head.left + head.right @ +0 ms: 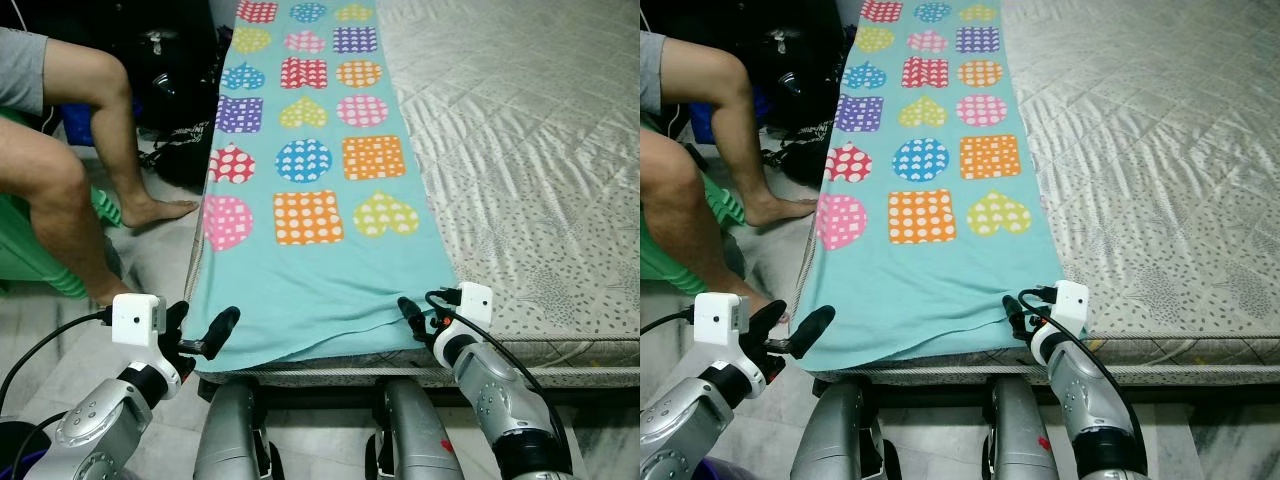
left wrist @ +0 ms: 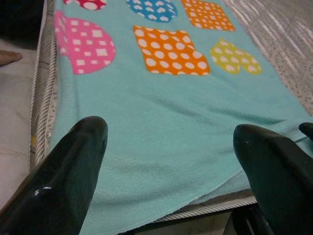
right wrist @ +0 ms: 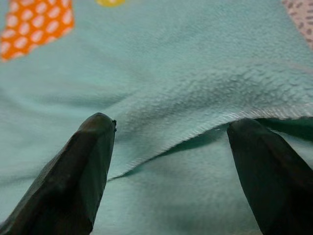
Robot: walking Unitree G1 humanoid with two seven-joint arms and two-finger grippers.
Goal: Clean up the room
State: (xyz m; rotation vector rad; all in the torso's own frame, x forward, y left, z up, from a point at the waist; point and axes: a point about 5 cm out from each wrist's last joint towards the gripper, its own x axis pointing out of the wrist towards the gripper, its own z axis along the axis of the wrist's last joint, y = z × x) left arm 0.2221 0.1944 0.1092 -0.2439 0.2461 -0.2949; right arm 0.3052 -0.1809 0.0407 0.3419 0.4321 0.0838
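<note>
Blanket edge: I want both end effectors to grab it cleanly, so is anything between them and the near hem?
Nothing visible is. The left end effector sits open at the teal blanket's near left corner; the right end effector is open right at the layered hem. The person's foot stays beside the bed.

Non-task items in the head views:

- Person seated at the robot's left — bare legs (image 1: 70,170) bent at the knee, grey shorts (image 1: 22,68) at the frame edge. One bare foot (image 1: 158,211) flat on the floor, just beside the bed's side edge.
- Green plastic seat (image 1: 40,262) under the person, ribbed along its lower front.
- Dark bags (image 1: 172,60) piled behind the legs, against the bed side; a blue object (image 1: 78,121) partly hidden behind the calf — identity cannot be told.
- Pale tiled floor (image 1: 150,262) between seat and bed.
</note>
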